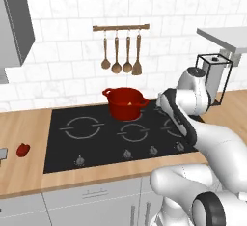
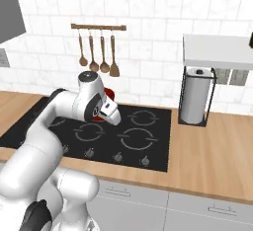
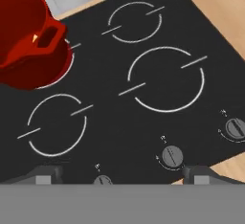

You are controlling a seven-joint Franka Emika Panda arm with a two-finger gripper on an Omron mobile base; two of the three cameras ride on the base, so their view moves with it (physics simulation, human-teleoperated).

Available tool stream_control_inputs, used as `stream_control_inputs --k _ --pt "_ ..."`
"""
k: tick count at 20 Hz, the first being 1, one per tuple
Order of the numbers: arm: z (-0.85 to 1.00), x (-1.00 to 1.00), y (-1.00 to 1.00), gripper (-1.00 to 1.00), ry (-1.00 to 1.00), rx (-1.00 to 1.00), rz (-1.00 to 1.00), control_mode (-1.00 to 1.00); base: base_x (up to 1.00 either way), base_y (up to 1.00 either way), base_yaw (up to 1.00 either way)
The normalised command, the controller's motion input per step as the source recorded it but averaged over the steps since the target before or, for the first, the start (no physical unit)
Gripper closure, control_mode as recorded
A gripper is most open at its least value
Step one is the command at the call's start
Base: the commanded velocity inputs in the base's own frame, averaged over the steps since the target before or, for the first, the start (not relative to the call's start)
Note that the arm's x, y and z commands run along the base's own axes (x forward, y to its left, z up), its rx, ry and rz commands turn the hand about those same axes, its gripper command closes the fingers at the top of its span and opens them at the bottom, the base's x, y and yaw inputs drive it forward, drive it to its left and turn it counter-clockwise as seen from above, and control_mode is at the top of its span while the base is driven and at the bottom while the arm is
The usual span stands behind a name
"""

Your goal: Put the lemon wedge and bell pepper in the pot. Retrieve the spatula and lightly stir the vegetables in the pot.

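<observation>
Bell pepper [image 1: 22, 149] sits far left on the wooden counter [image 1: 24, 123], well off the black cooktop [image 1: 96, 145] and well apart from the pot [image 1: 124, 103]. Just left of it at the frame edge is a grey sliver [image 1: 2, 154]; can't tell what it is.

Handling guess: pepper is light, fairly firm, glossy skin so probably slippery. Rounded body, may roll if nudged. I'd pinch across the mid-body from above, not by the stem.

Pot is on a rear burner, mid-frame in the left base view. A small pale-yellow speck inside it reads as the lemon wedge [image 1: 129, 105], so that half looks done. Pot is likely heavy and stiff; no need to move it.

Gripper [image 3: 119, 176] hangs over the cooktop's front right, near the knobs [image 3: 171, 156]. Jaws spread wide, nothing between them.

View differences:
- Left base view has the pepper and the pot's interior.
- Right base view has the arm in front of the pot, just a red sliver [image 2: 109, 95] past the wrist. Both base views show the paper towel holder [image 2: 196, 96] on the right counter.
- Hand view gives the pot rim and loop handle [image 3: 48, 37] up close at top left, plus the wedge as a yellow fleck [image 3: 34, 37].
- Utensil rail [image 1: 120, 27] on the wall carries all-wooden pieces; no grey-bladed spatula there.
</observation>
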Motion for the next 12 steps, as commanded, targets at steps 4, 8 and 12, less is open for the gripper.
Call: stream_control_inputs --k 4,8,12 --pt "0.0 0.0 0.0 -1.0 0.0 0.0 0.0 1.0 -0.02 1.0 0.02" --pt "0.0 0.0 0.0 -1.0 0.0 0.0 0.0 1.0 0.0 1.0 0.0" --pt "0.0 0.0 0.0 -1.0 0.0 0.0 0.0 1.0 0.04 1.0 0.0"
